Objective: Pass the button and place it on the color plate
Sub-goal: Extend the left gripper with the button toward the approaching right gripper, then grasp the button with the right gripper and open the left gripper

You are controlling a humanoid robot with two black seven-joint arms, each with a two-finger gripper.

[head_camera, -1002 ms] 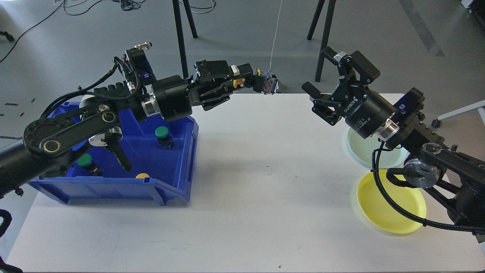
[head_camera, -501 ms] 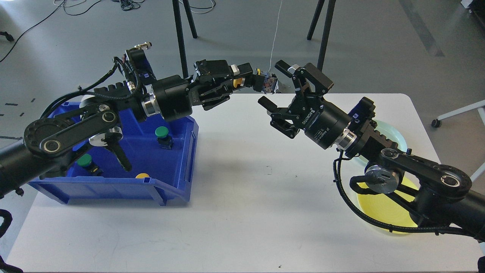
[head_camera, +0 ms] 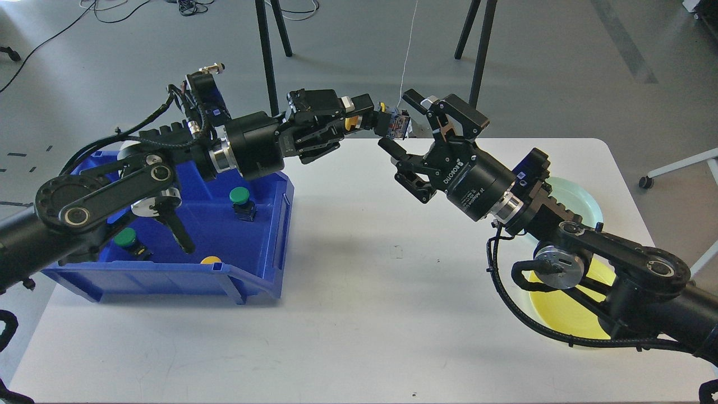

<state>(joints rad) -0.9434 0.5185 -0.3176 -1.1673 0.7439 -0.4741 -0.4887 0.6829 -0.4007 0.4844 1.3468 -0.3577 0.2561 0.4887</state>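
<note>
My left gripper (head_camera: 354,115) is shut on a yellow button (head_camera: 351,122), whose dark body with a blue block (head_camera: 397,124) sticks out to the right, held in the air above the table's far edge. My right gripper (head_camera: 399,120) is open; its fingers (head_camera: 414,99) stand above and below the button's free end, close around it. The yellow plate (head_camera: 566,314) lies at the right front, partly hidden by my right arm. A pale green plate (head_camera: 580,199) lies behind it.
A blue bin (head_camera: 252,264) at the left holds two green buttons (head_camera: 239,196) and a yellow one (head_camera: 211,260). The white table (head_camera: 359,314) spreads between bin and plates. Black stand legs (head_camera: 269,56) rise behind the table.
My right arm has swung left from above the plates to the held button, and its open fingers now bracket the button's end. My left arm has stayed still.
</note>
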